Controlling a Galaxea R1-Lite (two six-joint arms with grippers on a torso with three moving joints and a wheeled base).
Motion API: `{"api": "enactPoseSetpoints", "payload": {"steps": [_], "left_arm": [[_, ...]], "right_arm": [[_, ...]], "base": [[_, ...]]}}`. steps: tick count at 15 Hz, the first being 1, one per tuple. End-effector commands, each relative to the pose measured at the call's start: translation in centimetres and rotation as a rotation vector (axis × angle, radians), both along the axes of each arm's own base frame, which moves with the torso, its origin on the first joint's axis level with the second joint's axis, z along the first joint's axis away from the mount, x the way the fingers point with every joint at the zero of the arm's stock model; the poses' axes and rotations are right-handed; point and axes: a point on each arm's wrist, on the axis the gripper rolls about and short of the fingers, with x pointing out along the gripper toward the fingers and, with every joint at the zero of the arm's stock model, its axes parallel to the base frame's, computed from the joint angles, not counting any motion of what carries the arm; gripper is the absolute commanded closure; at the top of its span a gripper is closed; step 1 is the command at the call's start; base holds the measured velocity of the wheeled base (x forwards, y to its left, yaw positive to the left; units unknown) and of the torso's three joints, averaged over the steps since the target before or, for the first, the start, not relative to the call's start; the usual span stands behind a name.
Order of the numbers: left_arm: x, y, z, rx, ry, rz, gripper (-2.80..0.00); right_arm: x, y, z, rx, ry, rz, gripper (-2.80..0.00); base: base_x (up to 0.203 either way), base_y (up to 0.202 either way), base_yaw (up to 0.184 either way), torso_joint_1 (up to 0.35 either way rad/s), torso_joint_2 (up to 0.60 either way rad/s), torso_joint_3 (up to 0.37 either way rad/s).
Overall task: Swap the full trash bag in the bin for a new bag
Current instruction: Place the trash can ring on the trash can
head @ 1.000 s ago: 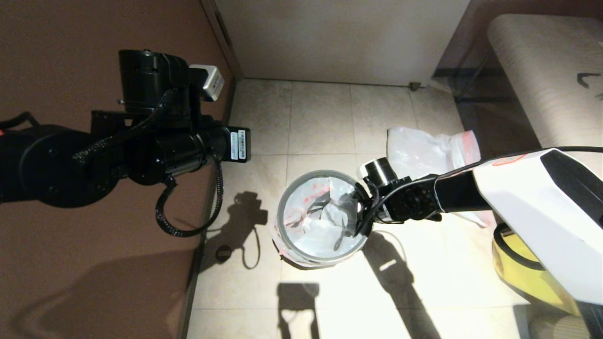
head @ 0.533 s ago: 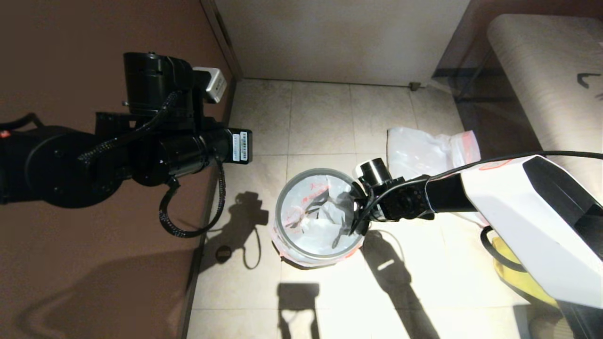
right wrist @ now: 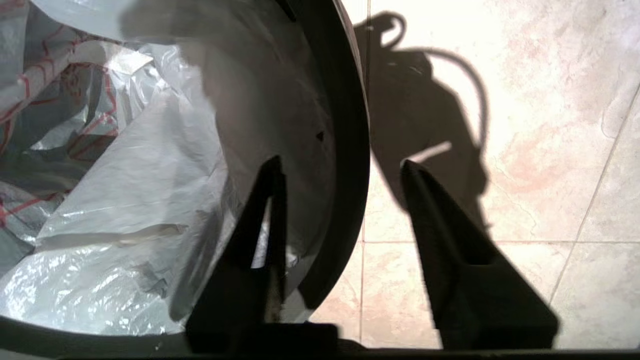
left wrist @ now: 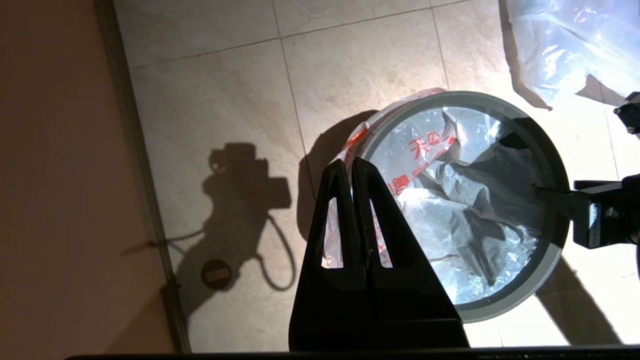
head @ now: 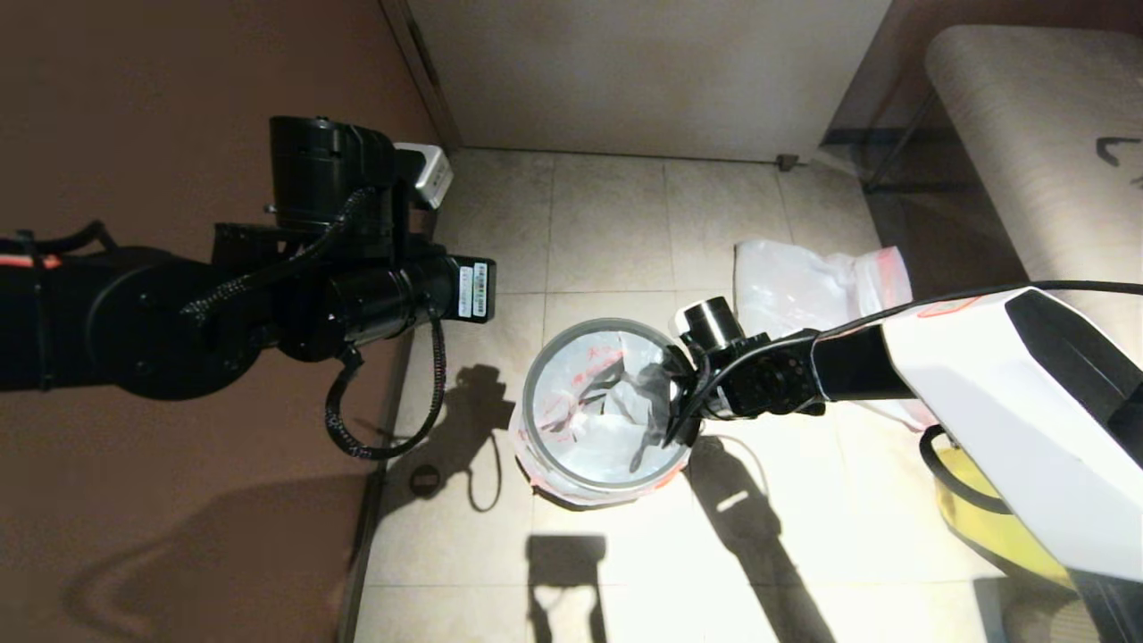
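The bin [head: 527, 406] stands on the tiled floor, its grey hoop [left wrist: 470, 314] round the top. The new bag [head: 594, 420] lies crumpled inside it with red print showing [left wrist: 450, 190]; its edge hangs over the rim on the left side. My right gripper [head: 676, 420] is open at the bin's right rim [right wrist: 350, 125], one finger inside against the film [right wrist: 125, 200], the other outside over the floor [right wrist: 340, 162]. The full trash bag [head: 813, 286] lies on the floor behind my right arm [left wrist: 565, 45]. My left gripper [left wrist: 350, 162] is shut and empty, high above the bin's left edge.
A brown wall runs along the left, with a pale wall at the back. A padded bench [head: 1027, 134] stands at the far right. A big yellow bag [head: 1000, 527] sits under my right arm. A small dark round disc [head: 424, 480] lies on the floor by the wall.
My left arm has moved to the right, toward the bin. My right gripper has shifted slightly along the bin's right rim and still straddles it.
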Motion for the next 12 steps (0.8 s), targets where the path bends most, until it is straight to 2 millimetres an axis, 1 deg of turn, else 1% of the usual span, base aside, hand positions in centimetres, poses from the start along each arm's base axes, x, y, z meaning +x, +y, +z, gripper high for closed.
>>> {"api": "enactPoseSetpoints", "payload": {"steps": [1, 3, 4, 5, 6, 7, 8, 10, 12], "left_arm": [[-0.1, -0.8, -0.4, 0.007, 0.010, -0.017, 0.00], [-0.3, -1.3, -1.0, 0.020, 0.038, -0.038, 0.00], [-0.3, -1.4, -1.3, 0.024, 0.060, -0.062, 0.00], [-0.2, -1.4, -1.8, 0.022, 0.094, -0.110, 0.00], [0.1, -1.2, -2.8, 0.009, 0.155, -0.200, 0.00], [0.6, -0.8, -3.7, -0.013, 0.210, -0.282, 0.00], [1.6, -0.2, -4.9, -0.051, 0.273, -0.369, 0.00], [3.3, 0.7, -7.7, -0.139, 0.397, -0.523, 0.00], [5.3, 0.2, -11.1, -0.243, 0.494, -0.553, 0.00]], "right_arm": [[-0.9, -0.5, 2.1, 0.016, -0.026, -0.003, -2.80], [-1.6, -1.0, 3.1, 0.026, -0.036, -0.003, -2.80], [-2.0, -1.3, 4.2, 0.048, -0.049, 0.001, -2.80], [-2.8, -1.7, 5.6, 0.106, -0.055, 0.006, -2.80], [-3.8, -2.2, 6.6, 0.192, -0.027, 0.030, -2.80], [-4.3, -2.5, 6.1, 0.237, 0.015, 0.062, -1.04], [-4.5, -2.8, 5.3, 0.288, 0.022, 0.096, 0.00], [-3.7, -3.3, 4.9, 0.424, -0.085, 0.181, 0.00], [-2.1, -4.8, 3.1, 0.506, -0.061, 0.262, 0.00]], "base": [[0.000, 0.000, 0.000, 0.000, 0.00, 0.000], [0.000, 0.000, 0.000, 0.000, 0.00, 0.000], [0.000, 0.000, 0.000, 0.000, 0.00, 0.000], [0.000, 0.000, 0.000, 0.000, 0.00, 0.000], [0.000, 0.000, 0.000, 0.000, 0.00, 0.000], [0.000, 0.000, 0.000, 0.000, 0.00, 0.000], [0.000, 0.000, 0.000, 0.000, 0.00, 0.000], [0.000, 0.000, 0.000, 0.000, 0.00, 0.000], [0.000, 0.000, 0.000, 0.000, 0.00, 0.000]]}}
